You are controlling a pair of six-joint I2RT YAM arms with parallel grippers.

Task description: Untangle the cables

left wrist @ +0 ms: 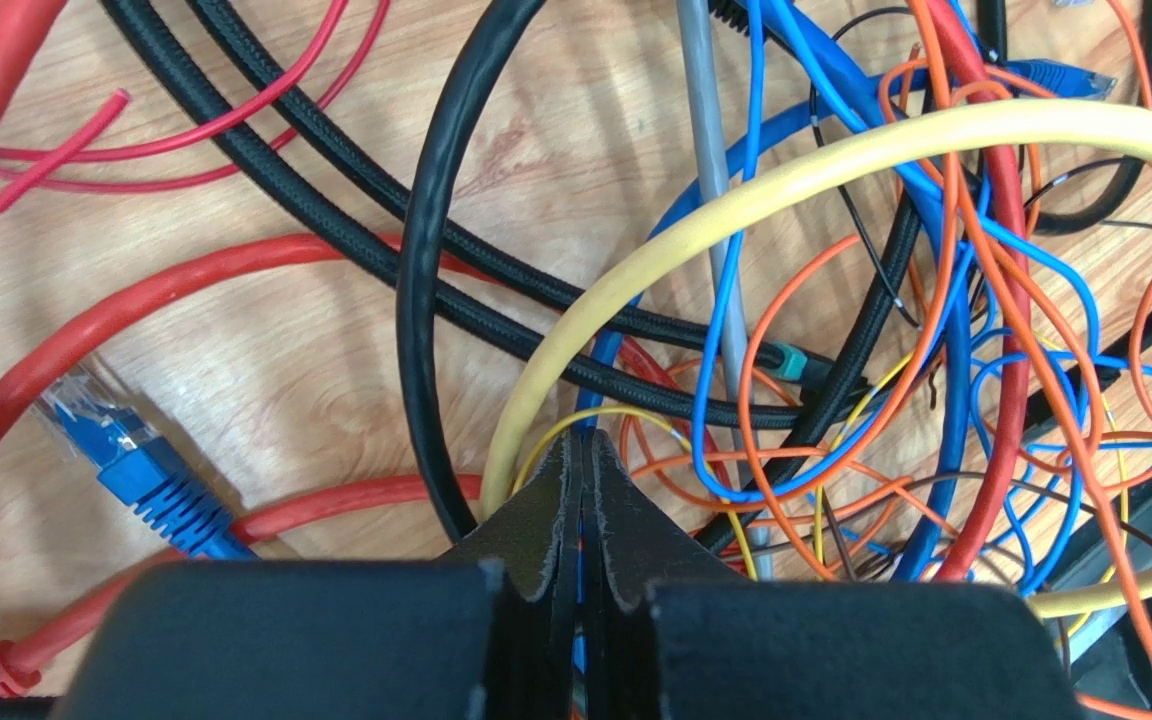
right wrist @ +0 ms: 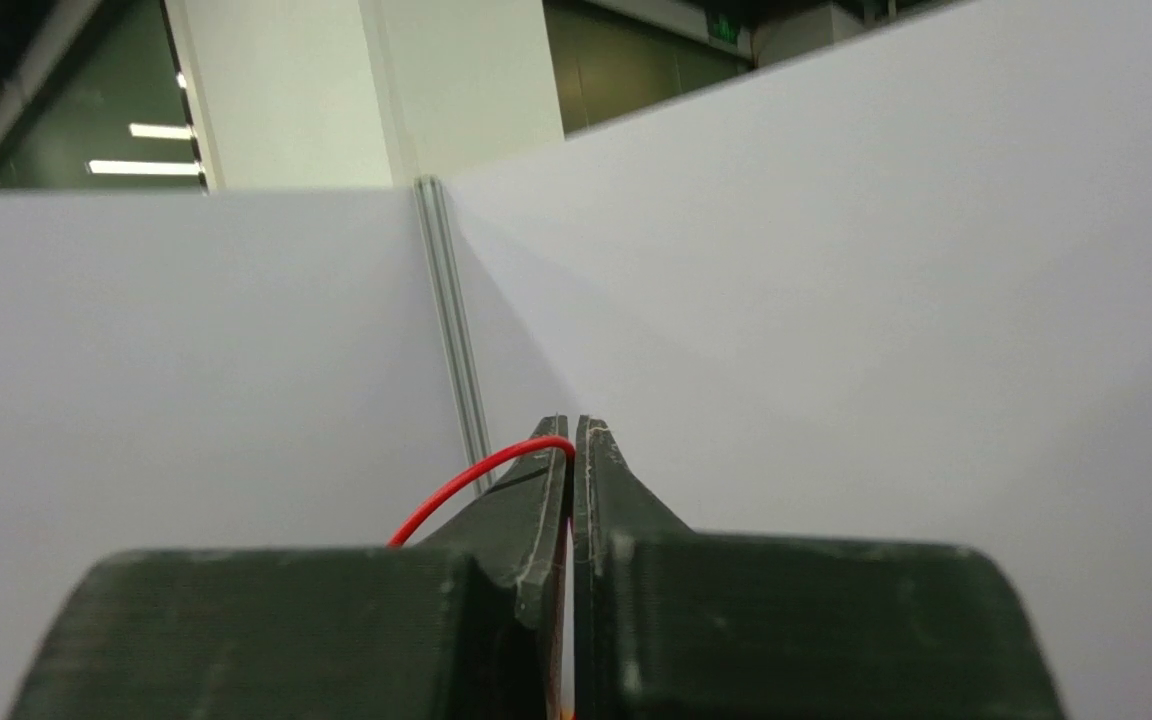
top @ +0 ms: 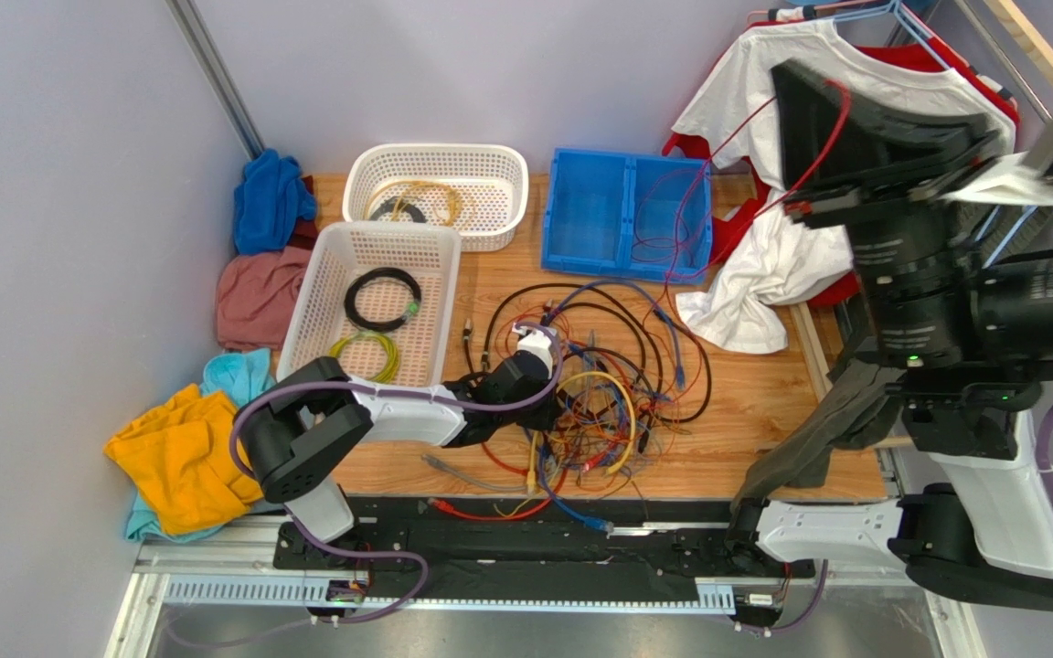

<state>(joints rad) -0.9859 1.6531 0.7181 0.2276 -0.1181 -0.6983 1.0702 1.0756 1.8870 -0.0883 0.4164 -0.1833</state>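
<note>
1. The cables (top: 601,391) lie in one loose tangle on the wooden table (top: 779,411), at its middle and toward the near edge, with red, orange, blue, black and yellow strands crossing one another
2. Seen from the left wrist, a thick yellow cable (left wrist: 778,188) arches over the orange and blue wires, a black loop (left wrist: 414,285) lies beside it, and a blue plug (left wrist: 139,473) rests against a red cable (left wrist: 162,285)
3. The left gripper (left wrist: 585,446) is down in the tangle with its jaws clenched, the tips just beside the yellow cable; whether a wire is pinched between them I cannot tell
4. The right gripper (right wrist: 575,435) is raised well above the table, jaws grasping a thin red wire (right wrist: 462,488) that curves out on the left of the tips
5. Behind the tangle on the left stand two white baskets (top: 354,247), the nearer one holding a black coil (top: 381,298) and a yellow-green coil (top: 367,354)
6. A blue bin (top: 567,206) sits at the far edge, and a white shirt (top: 766,274) lies to its right
</note>
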